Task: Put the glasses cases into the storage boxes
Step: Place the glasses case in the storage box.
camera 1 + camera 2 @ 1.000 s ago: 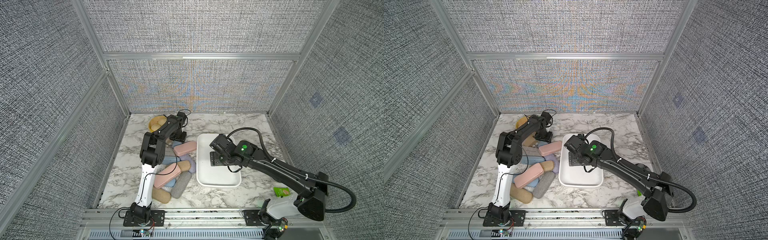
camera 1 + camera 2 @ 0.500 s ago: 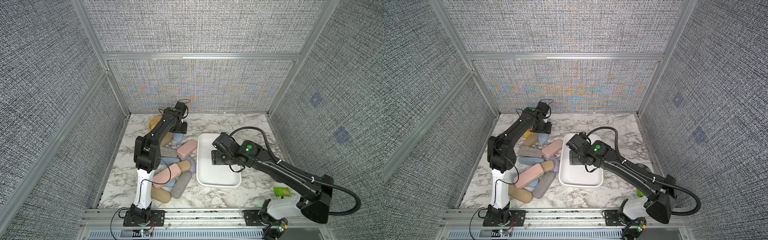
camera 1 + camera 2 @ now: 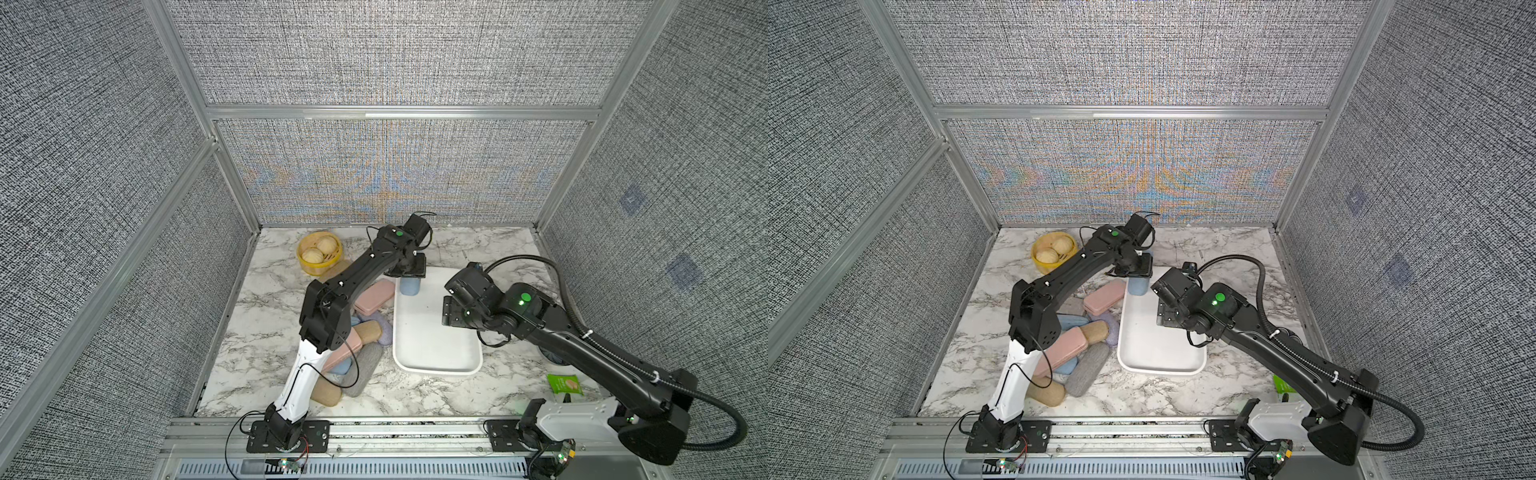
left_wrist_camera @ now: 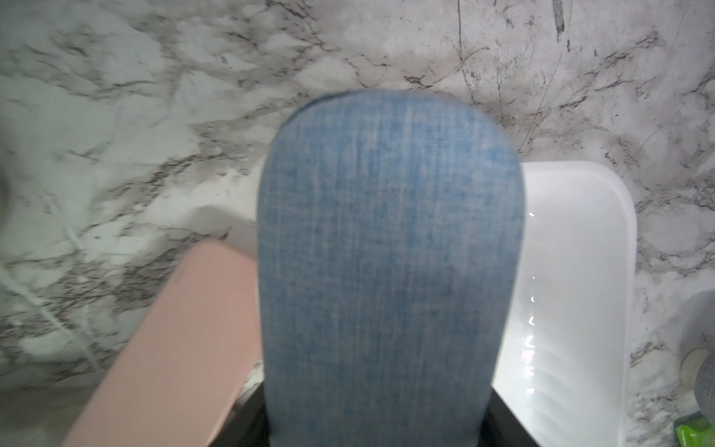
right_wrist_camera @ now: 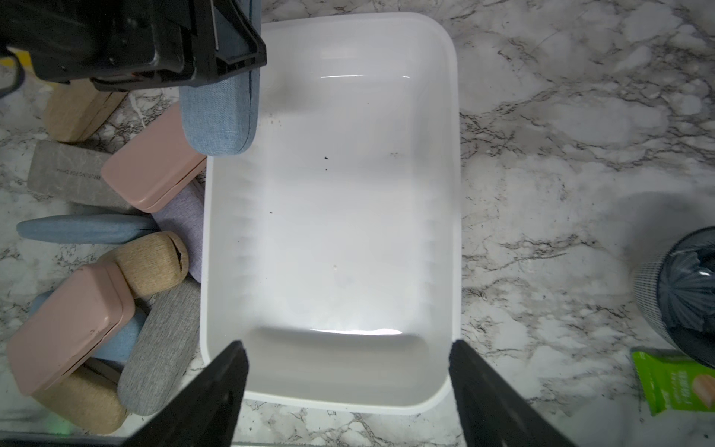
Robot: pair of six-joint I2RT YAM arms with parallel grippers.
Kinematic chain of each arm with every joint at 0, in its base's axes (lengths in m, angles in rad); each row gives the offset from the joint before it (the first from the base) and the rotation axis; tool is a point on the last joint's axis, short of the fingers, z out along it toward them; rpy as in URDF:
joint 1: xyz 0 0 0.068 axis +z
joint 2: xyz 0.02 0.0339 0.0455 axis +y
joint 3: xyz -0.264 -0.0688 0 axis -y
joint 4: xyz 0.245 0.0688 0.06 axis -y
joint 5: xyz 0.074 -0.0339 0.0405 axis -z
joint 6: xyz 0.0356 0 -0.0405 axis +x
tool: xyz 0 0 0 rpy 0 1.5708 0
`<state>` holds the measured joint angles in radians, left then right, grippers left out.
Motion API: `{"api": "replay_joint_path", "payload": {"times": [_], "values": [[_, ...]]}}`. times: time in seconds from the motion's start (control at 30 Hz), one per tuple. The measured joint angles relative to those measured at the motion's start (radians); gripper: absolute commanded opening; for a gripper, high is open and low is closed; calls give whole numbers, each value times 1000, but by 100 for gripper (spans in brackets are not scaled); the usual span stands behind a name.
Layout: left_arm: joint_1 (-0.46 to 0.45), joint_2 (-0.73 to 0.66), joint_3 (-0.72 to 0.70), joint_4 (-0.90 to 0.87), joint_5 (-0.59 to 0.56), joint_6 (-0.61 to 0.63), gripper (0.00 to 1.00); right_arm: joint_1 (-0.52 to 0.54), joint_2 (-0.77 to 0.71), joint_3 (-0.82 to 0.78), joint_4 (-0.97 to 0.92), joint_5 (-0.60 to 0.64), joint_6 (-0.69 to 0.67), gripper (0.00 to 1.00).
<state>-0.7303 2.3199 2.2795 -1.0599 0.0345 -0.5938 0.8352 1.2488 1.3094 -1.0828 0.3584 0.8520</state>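
Your marble tabletop [image 3: 266,299] carries a white bin [image 3: 428,340], cases [image 3: 365,370] piled just beside it, a yellow basket [image 3: 318,270], a green packet [image 3: 564,384] and a dark bowl [image 5: 681,286].

The left arm [image 3: 357,272] stretches far out from its base with the wrist bent downward. The left fingers [image 5: 232,50] point at the surface and are clamped on a blue case [image 3: 409,286], which lies roughly level between them. The right arm [image 3: 582,345] reaches inward, and the right fingers [image 5: 216,394] are spread wide, empty and aimed downward.
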Motion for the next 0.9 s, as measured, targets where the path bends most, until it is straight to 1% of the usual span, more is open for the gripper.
{"api": "replay_joint_path", "payload": {"times": [0.1,0.23,0.33,0.5,0.63,0.9], "values": [[-24,31,31,-8,3,-41,30,-19,-44,-35,-17,0,10,84],[-36,57,28,-15,17,-100,28,-46,-82,-69,-29,-2,18,83],[-48,59,-3,-17,-6,-144,27,-56,-95,-81,-31,-4,24,83],[-76,55,-70,-15,-5,-197,26,-62,-108,-93,-30,-10,24,84],[-79,55,-85,-16,-7,-222,25,-64,-108,-105,-27,-19,24,84],[-79,75,-71,-24,-16,-243,25,-68,-117,-124,-21,-26,24,83]]}}
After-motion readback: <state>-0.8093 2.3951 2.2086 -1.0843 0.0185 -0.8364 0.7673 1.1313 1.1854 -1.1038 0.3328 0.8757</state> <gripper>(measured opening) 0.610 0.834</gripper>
